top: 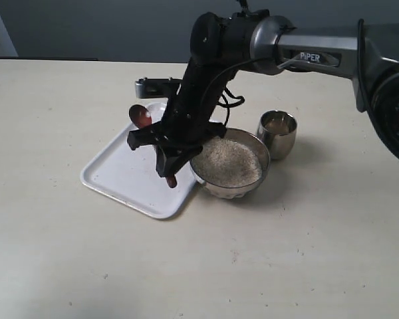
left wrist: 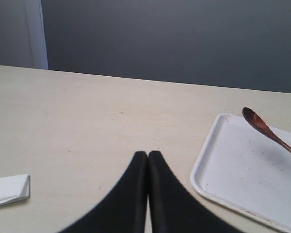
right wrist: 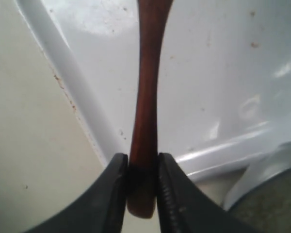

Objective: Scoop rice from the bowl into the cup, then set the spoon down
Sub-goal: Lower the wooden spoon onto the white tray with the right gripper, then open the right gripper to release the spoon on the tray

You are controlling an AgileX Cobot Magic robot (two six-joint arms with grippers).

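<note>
My right gripper (top: pixel 167 166) (right wrist: pixel 142 162) is shut on the end of the spoon's (right wrist: pixel 146 87) handle, low over the near right part of the white tray (top: pixel 123 174). The dark wooden spoon (top: pixel 141 117) lies across the tray with its oval bowl toward the far edge; in the left wrist view the spoon (left wrist: pixel 264 128) rests over the tray (left wrist: pixel 233 170). The steel bowl (top: pixel 230 163) holds a heap of rice (top: pixel 226 163) just right of the gripper. The small steel cup (top: pixel 277 133) stands behind the bowl to the right, with rice in it. My left gripper (left wrist: pixel 148 155) is shut and empty over bare table.
A folded white cloth or paper (left wrist: pixel 8 190) lies on the table near my left gripper. The right arm (top: pixel 319 56) stretches in from the right above the cup. A metal fitting (top: pixel 153 86) on my right wrist sits above the back of the tray.
</note>
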